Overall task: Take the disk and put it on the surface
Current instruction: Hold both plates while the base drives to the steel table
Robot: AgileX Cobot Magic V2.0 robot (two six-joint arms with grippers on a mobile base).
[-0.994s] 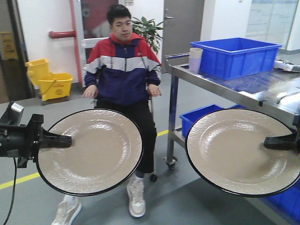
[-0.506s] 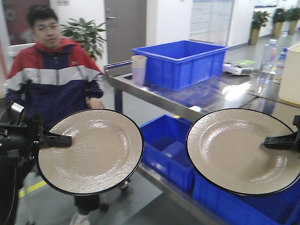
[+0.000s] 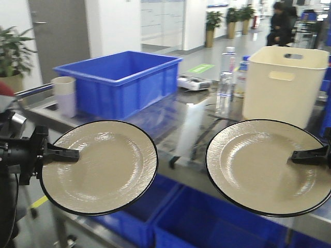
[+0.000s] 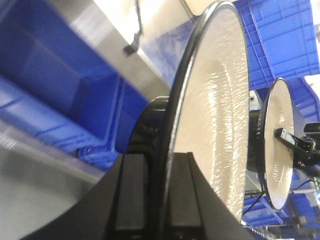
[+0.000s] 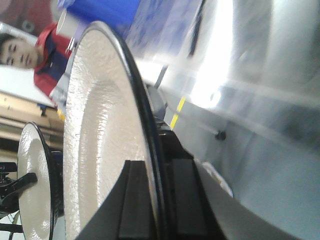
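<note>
Two beige disks with black rims hang in the air side by side. My left gripper [image 3: 77,154] is shut on the left disk [image 3: 103,168] at its left rim, with a finger on each face [image 4: 161,157]. At the far right, my right gripper [image 3: 292,157] is shut on the right disk [image 3: 264,165] in the same way [image 5: 159,162]. Each wrist view shows its own disk edge-on [image 4: 215,100] [image 5: 100,125] and the other one beyond [image 4: 280,145] [image 5: 32,180]. A reflective metal tabletop [image 3: 199,116] lies behind and below both disks; a yellow tape line shows on the floor.
On the tabletop stand a big blue bin [image 3: 124,77], stacked cups [image 3: 64,95], clear bottles [image 3: 225,85], a cream bucket [image 3: 282,85] and a white device [image 3: 194,82]. Blue crates [image 3: 196,222] sit under it. A person [image 5: 25,50] shows in the right wrist view.
The whole view has swung right: the person has mostly left the front view, and the table with bin, bottles and bucket has come in. Both disks stay gripped as before.
</note>
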